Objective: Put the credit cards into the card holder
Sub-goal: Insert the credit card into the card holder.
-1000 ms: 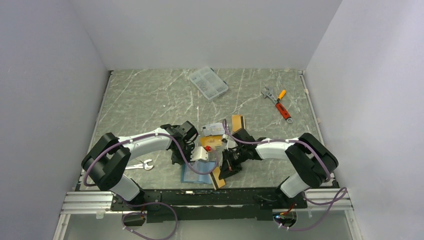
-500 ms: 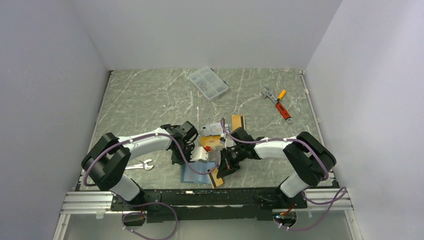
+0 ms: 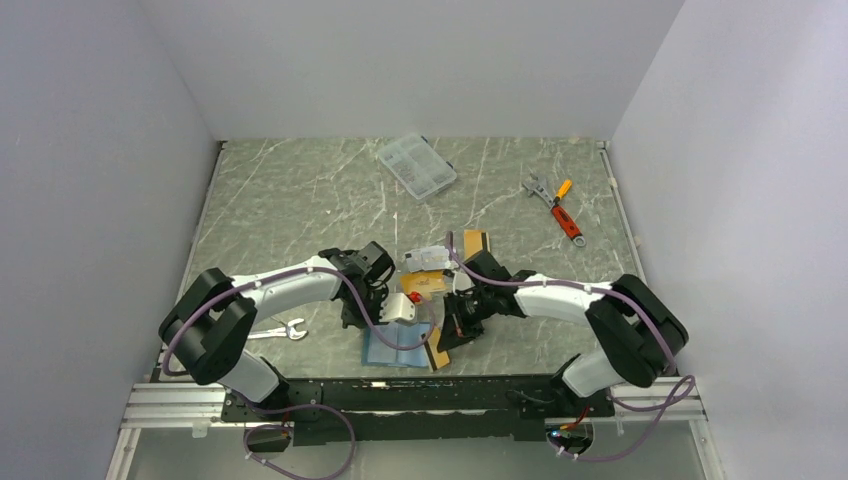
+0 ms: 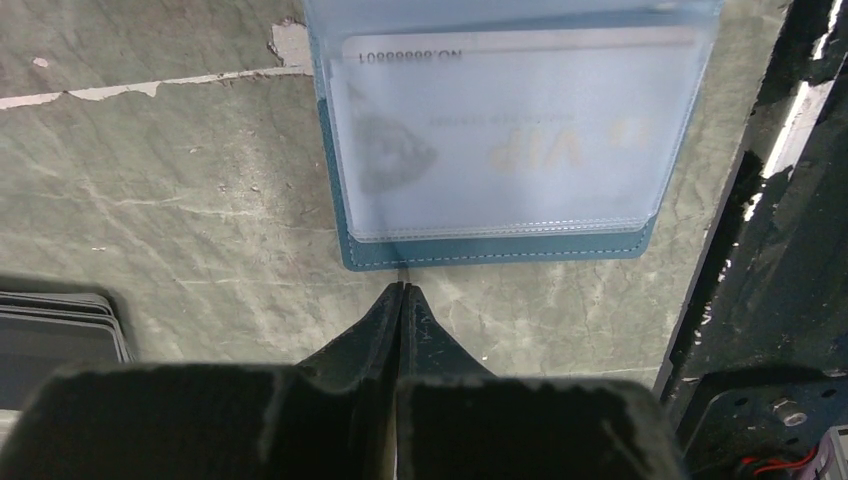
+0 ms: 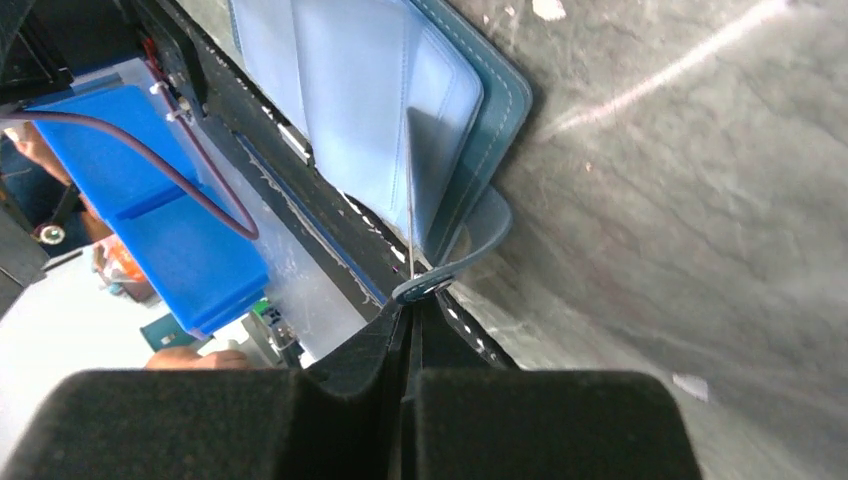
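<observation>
White walls [image 3: 420, 60]: plain and bare, closing the counter in at the back and on both sides.
Green-grey counter [image 3: 290, 200]: stone-look surface with pale veins, scuffed and chipped in the wrist views. A black rail [image 3: 170, 405] runs along its near edge.
Clear compartment box [image 3: 417, 166]: near the back wall, well apart from everything else.
Card holder [image 3: 390, 350]: teal, lying open near the front rail at mid-counter, lighter blue inside.
Left pincer [image 4: 402, 297]: clenched on nothing, tips low over the counter just beside the holder's stitched teal edge.
Right pincer [image 5: 412, 300]: clenched on an orange-gold card [image 3: 437, 353], which shows edge-on from the wrist. The tips are by the holder's snap tab [image 5: 440, 286].
Silver card [image 4: 500, 140]: already inside the holder's clear pocket, printed "VIP".
Loose cards [image 3: 428, 268]: heaped mid-counter just behind the holder, with another orange one [image 3: 474, 243] beside them.
Tools: a spanner [image 3: 280, 329] at front left, an adjustable wrench [image 3: 537, 186] and a red-handled tool [image 3: 568, 222] at back right.
</observation>
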